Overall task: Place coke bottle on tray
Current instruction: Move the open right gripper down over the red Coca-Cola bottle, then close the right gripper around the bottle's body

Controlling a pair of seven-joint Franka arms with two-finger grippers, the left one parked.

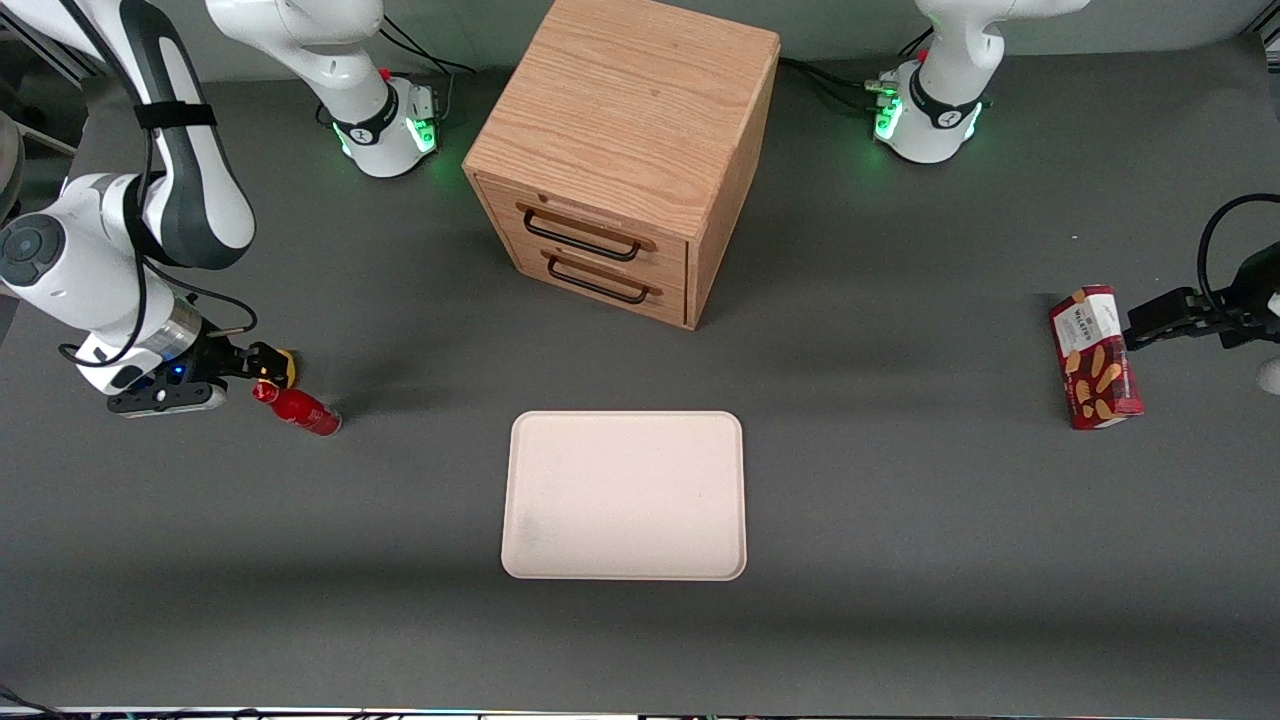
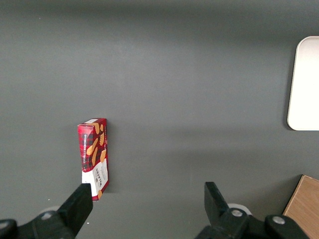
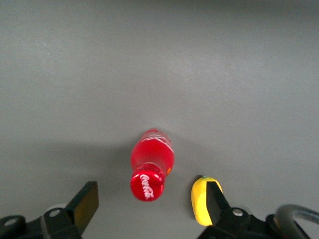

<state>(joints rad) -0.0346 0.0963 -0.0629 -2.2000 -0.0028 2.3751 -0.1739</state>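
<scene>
Toward the working arm's end of the table, the front view shows the gripper (image 1: pixel 262 378) well above the surface, its fingers largely lost against the dark wrist, so this view alone does not settle their spread. One coke bottle (image 1: pixel 297 408) stands below the fingertips, tilted as seen from this camera, cap toward the gripper. A yellow lump (image 1: pixel 283 364) is half covered by the gripper and only its edge shows. One tray (image 1: pixel 625 495) lies flat and bare, well apart from the bottle and nearer the camera than the wooden cabinet (image 1: pixel 625 150), which has two drawers with dark handles. One biscuit box (image 1: pixel 1094 357) lies toward the parked arm's end. Nothing lies between the bottle and the tray.

From the left wrist camera, the biscuit box (image 2: pixel 94 158) is seen whole, while the tray (image 2: pixel 305 84) is cut off at the frame edge, as is a corner of the cabinet (image 2: pixel 304 206).

From the right wrist camera, the gripper (image 3: pixel 149 204) is spread wide, and the bottle (image 3: pixel 151 163) stands upright between the fingers, touched by neither. One finger (image 3: pixel 83 203) is cut off by the frame; the yellow lump (image 3: pixel 201 200) sits partly hidden by the other.
</scene>
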